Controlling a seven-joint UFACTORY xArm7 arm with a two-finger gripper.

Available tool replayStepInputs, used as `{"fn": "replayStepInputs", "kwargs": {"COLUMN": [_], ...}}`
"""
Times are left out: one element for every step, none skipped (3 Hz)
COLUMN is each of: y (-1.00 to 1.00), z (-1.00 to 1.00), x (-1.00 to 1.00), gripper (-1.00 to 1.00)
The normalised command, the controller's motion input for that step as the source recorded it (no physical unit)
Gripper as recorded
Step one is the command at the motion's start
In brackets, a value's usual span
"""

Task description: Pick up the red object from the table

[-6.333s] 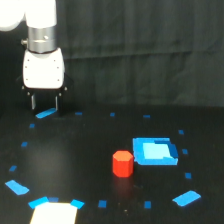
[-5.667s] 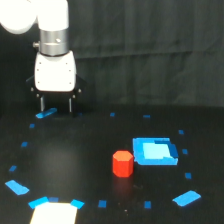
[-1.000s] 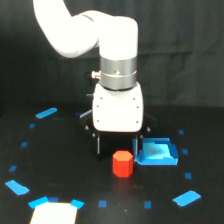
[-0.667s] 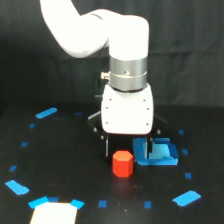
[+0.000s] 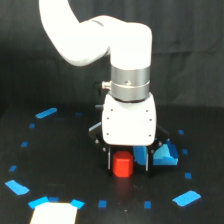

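The red object (image 5: 122, 166), a small stubby block, stands on the black table (image 5: 60, 165) just below the white gripper housing. My gripper (image 5: 128, 163) hangs over it, open, with one dark finger (image 5: 109, 159) to the red object's left and the other further off to its right. The fingers straddle the block without pressing on it, and a gap shows on the right side. The block's top edge shows just below the housing.
A larger flat patch of blue tape lies close by on the exterior view's right, partly behind the right finger. Blue tape marks (image 5: 46, 113) ring the table. A white patch (image 5: 52, 214) lies at the bottom left edge.
The arm has swung from the back left across the table and come down over the red object, so the fingers now sit on either side of it. The red object has not moved.
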Motion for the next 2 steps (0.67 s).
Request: {"fn": "replayStepInputs", "kwargs": {"y": [-0.32,-0.03], "z": [0.01,0.28], "x": [0.08,0.19], "gripper": [-1.00,-1.00]}}
